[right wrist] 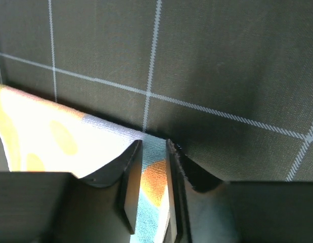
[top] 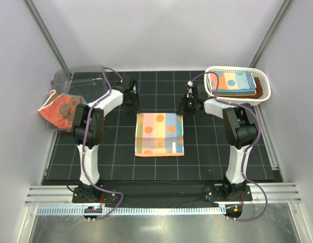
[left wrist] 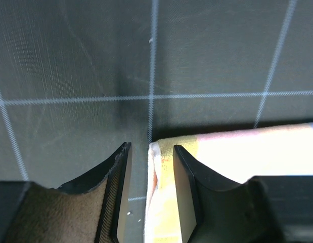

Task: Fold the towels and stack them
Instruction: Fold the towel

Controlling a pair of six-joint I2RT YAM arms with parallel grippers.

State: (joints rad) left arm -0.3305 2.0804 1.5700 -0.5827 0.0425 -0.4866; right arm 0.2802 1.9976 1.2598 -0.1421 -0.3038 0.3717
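Light-blue and orange polka-dotted towel (top: 160,134) lies spread flat in the middle of a black mat with a white grid (top: 95,162), closed in by plain white walls (top: 161,30). At the far left of the mat, a coral-red towel with a brown bear (top: 60,109) hangs over the edge of a clear plastic bin (top: 62,78). At the far right, a white plastic lattice basket (top: 268,87) holds a folded stack, with a second dotted towel (top: 232,81) on top of a rust-brown towel (top: 250,93).

From above, the 2 arms reach to the spread towel's 2 far corners, the left gripper (top: 131,105) and the right gripper (top: 189,105) low over the cloth; their jaws cannot be made out from there. The left wrist camera shows its jaws apart, straddling the corner, with bare mat between 1 finger and the cloth edge. The right wrist camera shows a narrow gap filled with cloth; I cannot tell whether it pinches.
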